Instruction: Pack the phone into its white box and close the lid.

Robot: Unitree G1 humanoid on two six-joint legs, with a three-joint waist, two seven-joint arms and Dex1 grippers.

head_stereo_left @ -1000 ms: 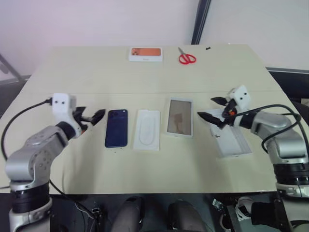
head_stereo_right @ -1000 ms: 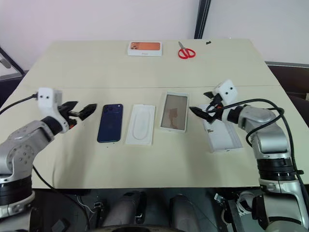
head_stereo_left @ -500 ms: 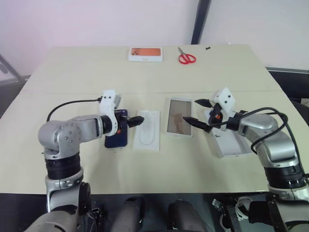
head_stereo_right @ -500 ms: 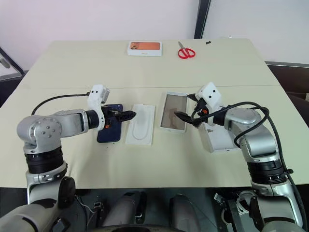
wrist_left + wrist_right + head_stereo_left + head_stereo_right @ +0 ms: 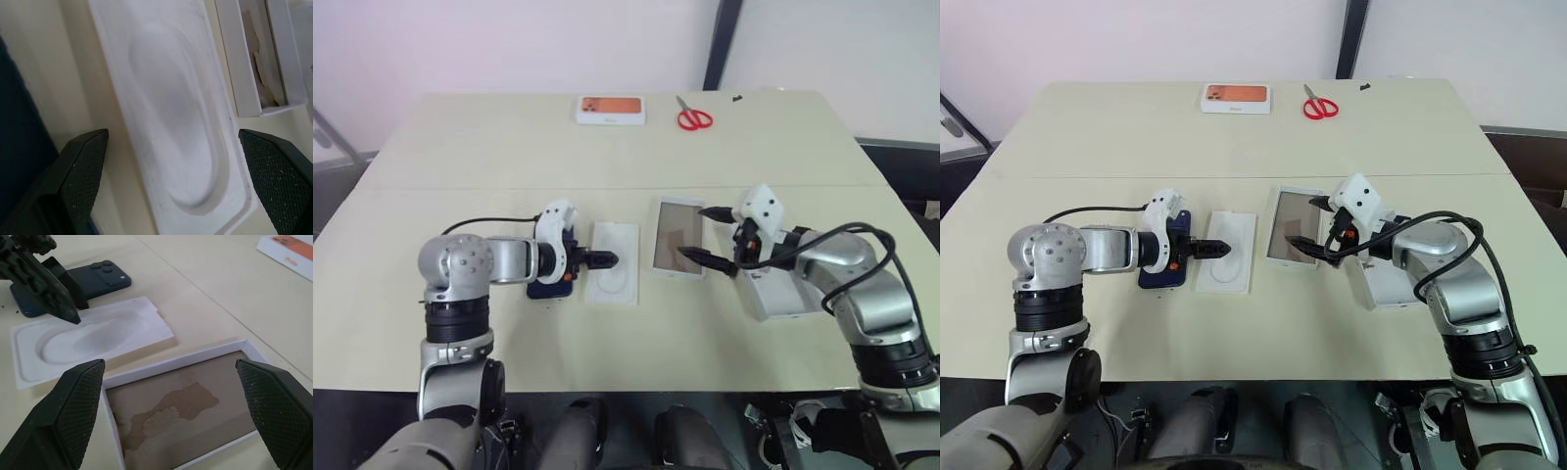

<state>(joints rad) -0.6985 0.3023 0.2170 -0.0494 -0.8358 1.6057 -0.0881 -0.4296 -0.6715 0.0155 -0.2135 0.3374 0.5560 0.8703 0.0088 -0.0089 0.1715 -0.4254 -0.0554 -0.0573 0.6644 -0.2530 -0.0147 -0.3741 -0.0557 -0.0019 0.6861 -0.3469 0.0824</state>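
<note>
Left gripper (image 5: 597, 259) is spread wide and empty above the white insert (image 5: 613, 262), just right of the phone (image 5: 73, 284), which lies flat on the table (image 5: 607, 333). Right gripper (image 5: 707, 235), also spread wide and empty, hovers over the white box (image 5: 677, 238). The lid (image 5: 781, 292) lies beneath the right forearm.

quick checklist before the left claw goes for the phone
1. Left claw open and holding nothing: ok.
2. Left claw over the phone: not ok, its tips sit above the flat white insert beside it.
3. Phone flat on the table, back up: ok.
4. White box open, tan floor bare: ok.
5. Right claw out of the box's way: not ok, it hovers open over it.
6. Lid off, lying beside the box: ok.
</note>
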